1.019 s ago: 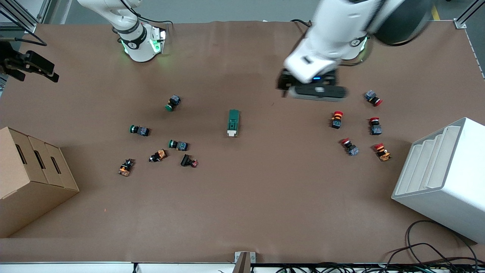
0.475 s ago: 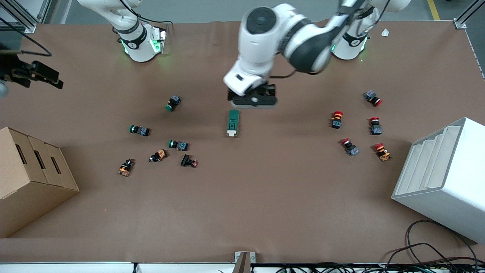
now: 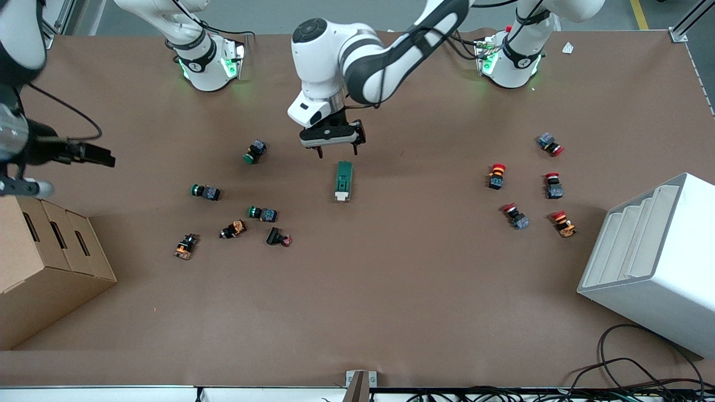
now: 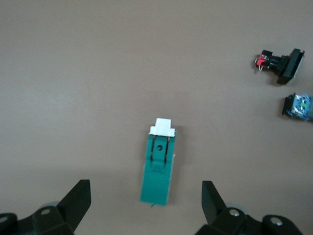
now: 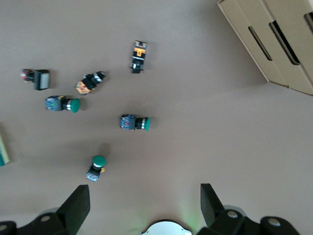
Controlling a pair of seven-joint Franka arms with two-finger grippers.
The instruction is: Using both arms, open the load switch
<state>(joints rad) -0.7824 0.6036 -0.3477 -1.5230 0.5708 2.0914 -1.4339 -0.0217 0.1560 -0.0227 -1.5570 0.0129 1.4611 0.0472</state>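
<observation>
Left claw [image 3: 337, 152] has swung in from the red buttons' end of the counter [image 3: 391, 290] and now hangs with fingers spread just above the load switch's [image 3: 343, 181] green end; the switch lies untouched mid-counter; my right claw [image 3: 92, 155], spread too in its wrist view, drifts over the cardboard box's [image 3: 50, 262] end; grasping looks next.

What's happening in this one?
The left end effector hangs open over the table just at the green end of the load switch, which lies flat and untouched with its white lever end toward the front camera. The right end effector is open too, up in the air at the right arm's end of the table above the cardboard box. Neither holds anything yet.
</observation>
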